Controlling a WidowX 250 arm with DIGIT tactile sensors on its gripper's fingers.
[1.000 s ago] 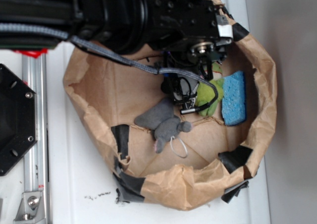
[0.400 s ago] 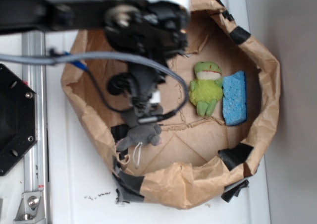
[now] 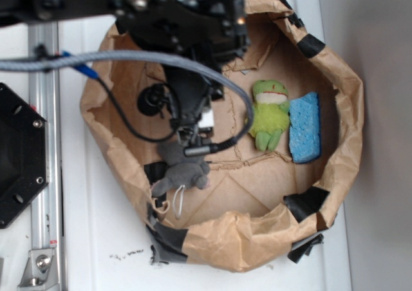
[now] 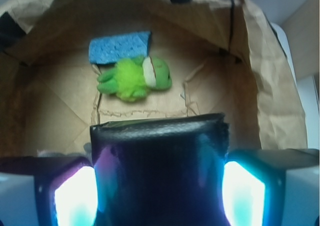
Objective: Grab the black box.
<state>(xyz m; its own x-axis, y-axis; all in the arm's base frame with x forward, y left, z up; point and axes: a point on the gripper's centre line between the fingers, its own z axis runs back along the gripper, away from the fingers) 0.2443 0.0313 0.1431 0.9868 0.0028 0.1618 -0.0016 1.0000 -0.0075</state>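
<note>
Your gripper (image 4: 160, 161) clamps black box (image 4: 160, 151) between glowing fingers (image 4: 75, 196) at 6 o'clock of wrist view. Grab looks done; only lift left. Green frog (image 4: 135, 78) and blue sponge (image 4: 120, 47) lie at 12 o'clock in paper bin (image 3: 347, 111).

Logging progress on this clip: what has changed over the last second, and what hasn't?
The arm swung from above the green frog to the bag's left side; the claw now has the black box between its fingers. The grey mouse plush got shifted toward the left wall. The frog, blue sponge and paper bag stayed put.
</note>
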